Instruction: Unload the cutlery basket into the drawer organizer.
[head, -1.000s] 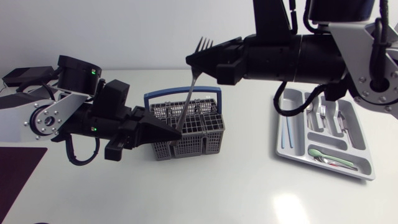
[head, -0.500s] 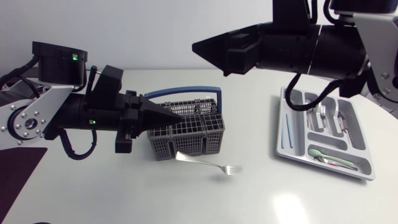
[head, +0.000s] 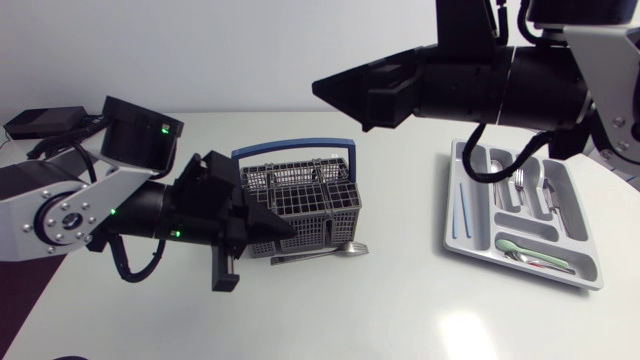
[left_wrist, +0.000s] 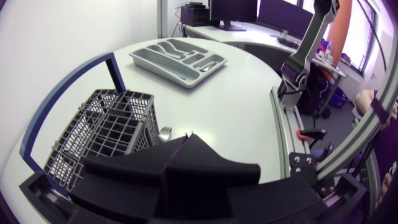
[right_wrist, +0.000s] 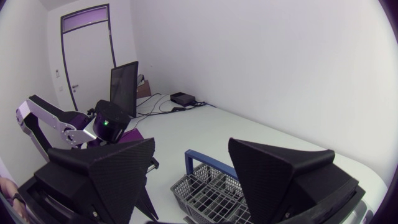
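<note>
Left gripper (head: 288, 232): fingers pressed together to one point, with nothing between them; the left wrist view (left_wrist: 189, 135) shows the seam shut. The tip hovers well above the table, near the cutlery basket (head: 300, 205).

Fork (head: 318, 253): flat on the table just beside the basket's front wall, tines toward the drawer organizer (head: 450, 215). In the left wrist view its tines (left_wrist: 165, 132) show just ahead of the closed fingertips, next to the basket (left_wrist: 106, 127). Whether fork and basket touch: cannot tell.

Right gripper (head: 325, 90): fingers wide apart and empty, clear in its own wrist view (right_wrist: 191, 142). It hangs high over the table, pointing toward the left arm, with the basket (right_wrist: 208, 193) below it.

Markings: small green lights (head: 163, 127) glow on the left arm's black housing. Any print is too small to make out.

Pose: the left arm enters low from the left, its forearm sloping down toward the basket. The right arm enters from the right, its forearm about level and well above the table.

The basket is grey mesh with an upright blue handle (head: 295, 148). The organizer (left_wrist: 180, 56) is well apart on the right side and holds cutlery in several compartments, including a green-handled piece (head: 515, 245).
</note>
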